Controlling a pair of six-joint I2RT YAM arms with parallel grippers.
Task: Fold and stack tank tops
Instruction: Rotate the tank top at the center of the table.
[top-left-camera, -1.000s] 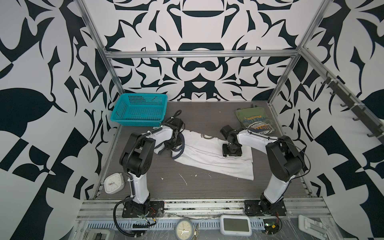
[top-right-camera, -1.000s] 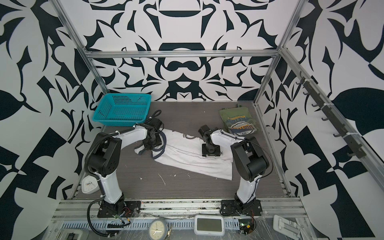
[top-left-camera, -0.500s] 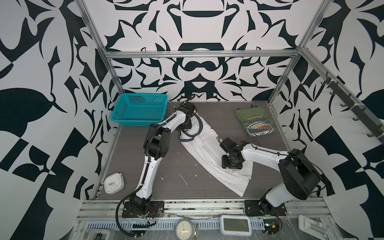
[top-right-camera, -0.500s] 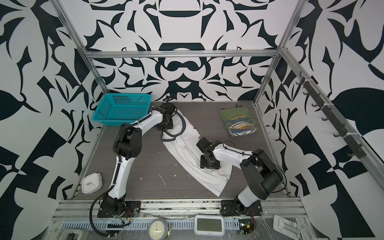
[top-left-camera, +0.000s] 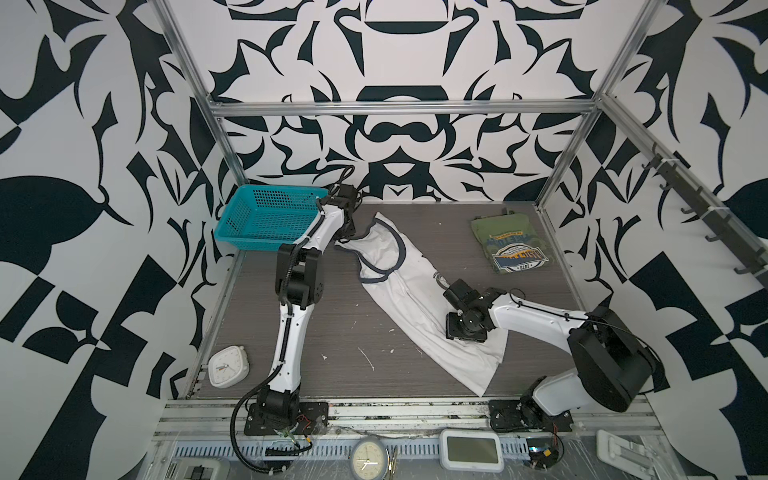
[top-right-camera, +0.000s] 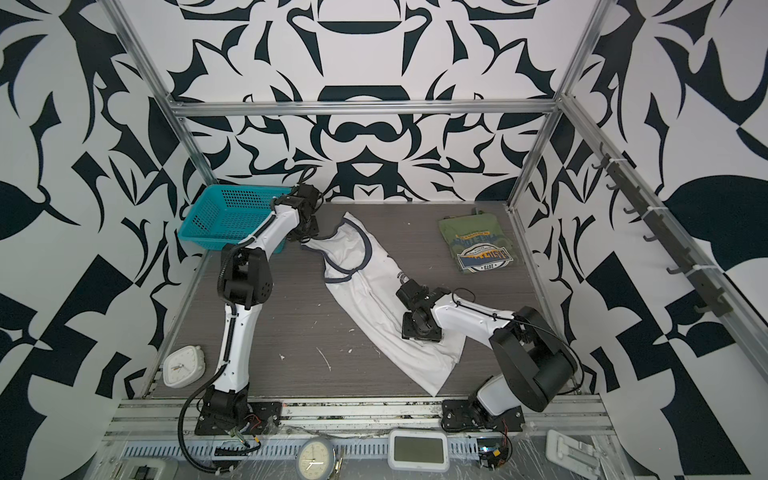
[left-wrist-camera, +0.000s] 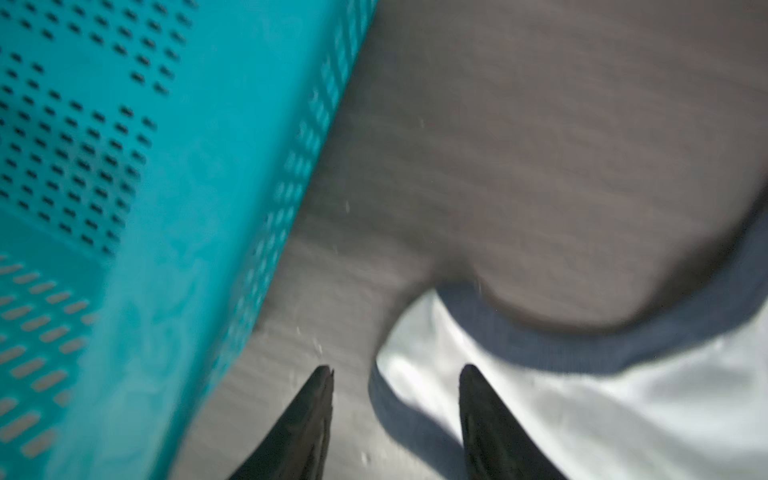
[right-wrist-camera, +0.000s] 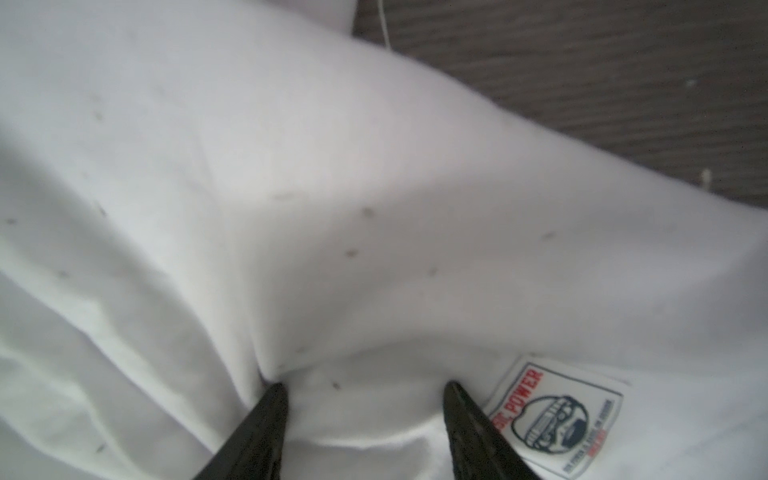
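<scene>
The white tank top (top-left-camera: 415, 303) is soft matt cloth, creased and flecked with dark lint, edged in ribbed navy trim (left-wrist-camera: 582, 345). Its sewn label (right-wrist-camera: 557, 419) looks smooth. The olive green tank top (top-left-camera: 498, 232) is matt cloth too, with a flat print. The basket (top-left-camera: 253, 244) is perforated teal plastic, faintly shiny. The table (top-left-camera: 332, 332) shows matt grey wood grain, scuffed. The frame (top-left-camera: 399, 109) is brushed metal. The arms (top-left-camera: 286, 340) wear glossy white shells and matt black joints.
</scene>
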